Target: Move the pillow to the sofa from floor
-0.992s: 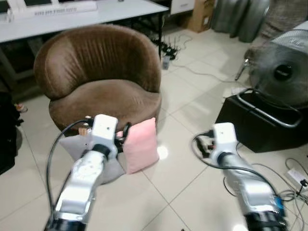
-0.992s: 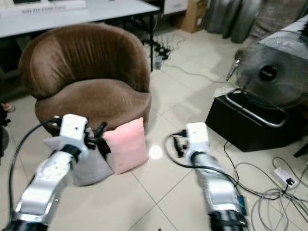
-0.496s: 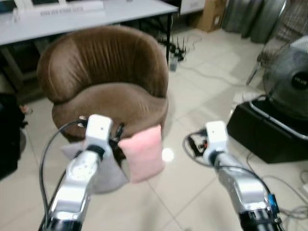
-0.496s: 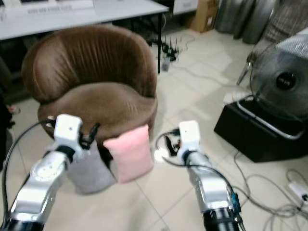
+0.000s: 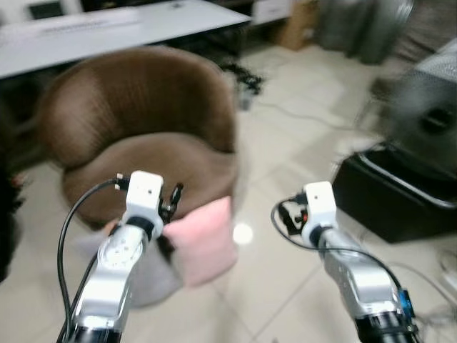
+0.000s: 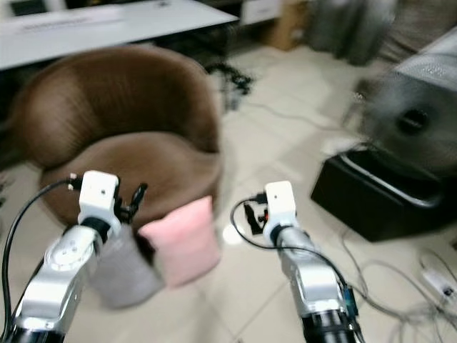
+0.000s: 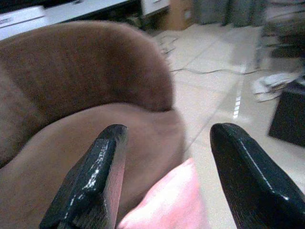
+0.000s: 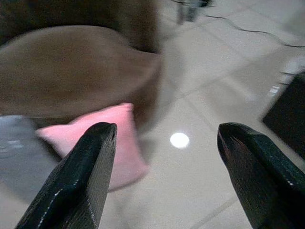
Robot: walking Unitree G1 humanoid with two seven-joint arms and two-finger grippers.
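Looked like an office or lab: long white table point(image 5: 128, 28) top left, loose floor cables point(image 6: 400, 304), big metal fan point(image 6: 421, 121).

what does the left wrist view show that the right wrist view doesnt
Left wrist view: the open left tool looks at the brown sofa's tall curved backrest, with a white table and a cardboard box beyond it.

Right wrist view: the open right tool looks at a grey pillow beside the pink one, and a bright spot of glare on the tiles.

Both: the pink pillow on the floor against the sofa's front, the sofa seat, pale tiled floor, and a black box at the edge.
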